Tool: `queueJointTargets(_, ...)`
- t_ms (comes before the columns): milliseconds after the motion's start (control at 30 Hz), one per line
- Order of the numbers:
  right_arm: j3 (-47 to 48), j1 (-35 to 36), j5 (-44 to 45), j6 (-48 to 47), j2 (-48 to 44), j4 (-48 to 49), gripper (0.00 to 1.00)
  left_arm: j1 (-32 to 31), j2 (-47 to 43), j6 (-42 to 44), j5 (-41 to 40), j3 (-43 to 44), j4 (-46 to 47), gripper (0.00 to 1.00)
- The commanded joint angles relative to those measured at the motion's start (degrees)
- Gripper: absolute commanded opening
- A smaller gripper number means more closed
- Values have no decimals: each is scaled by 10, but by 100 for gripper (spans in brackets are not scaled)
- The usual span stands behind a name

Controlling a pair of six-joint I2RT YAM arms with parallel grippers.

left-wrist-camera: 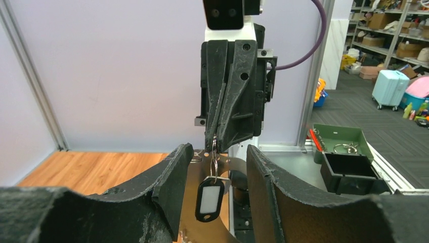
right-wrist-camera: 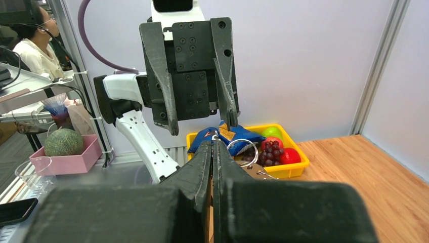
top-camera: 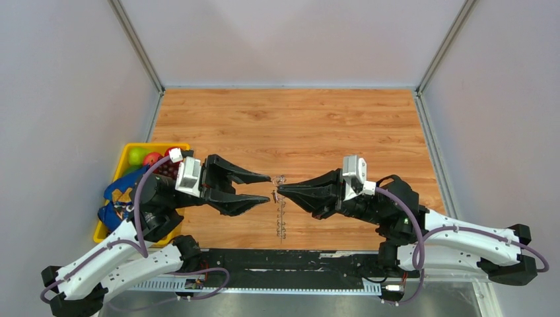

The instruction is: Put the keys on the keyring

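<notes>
My right gripper (top-camera: 280, 189) is shut, its tips (left-wrist-camera: 215, 137) pinching small silvery rings. From them hangs the key (left-wrist-camera: 210, 198), a black tag with a white face, seen in the top view (top-camera: 274, 195) as a tiny dark piece. My left gripper (top-camera: 265, 188) is open and empty, one finger on each side of the hanging key without touching it (left-wrist-camera: 217, 157). The keyring (top-camera: 282, 221) is a thin jagged grey strip seen edge-on below the tips; in the left wrist view it is a curved brownish band with holes (left-wrist-camera: 200, 228). A silvery wire ring (right-wrist-camera: 243, 152) shows beside the right fingertips.
A yellow bin (top-camera: 125, 158) with fruit, grapes and a blue bag stands at the left table edge and also shows in the right wrist view (right-wrist-camera: 298, 162). Metal frame posts stand at the back corners.
</notes>
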Motion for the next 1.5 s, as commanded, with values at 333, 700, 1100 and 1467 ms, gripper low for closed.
queueJointTargets(333,14,-2,-6,-7,14,59,0,-1,9,-45,29,-15,64,52)
queueJointTargets(700,15,-2,-15,-6,17,72,0,-1,7,-42,12,-36,52,49)
queueJointTargets(1100,19,-3,-18,-8,25,78,0,-2,8,-45,11,-39,51,46)
queueJointTargets(1467,21,-2,-19,-9,26,79,0,-1,16,-48,18,-39,57,31)
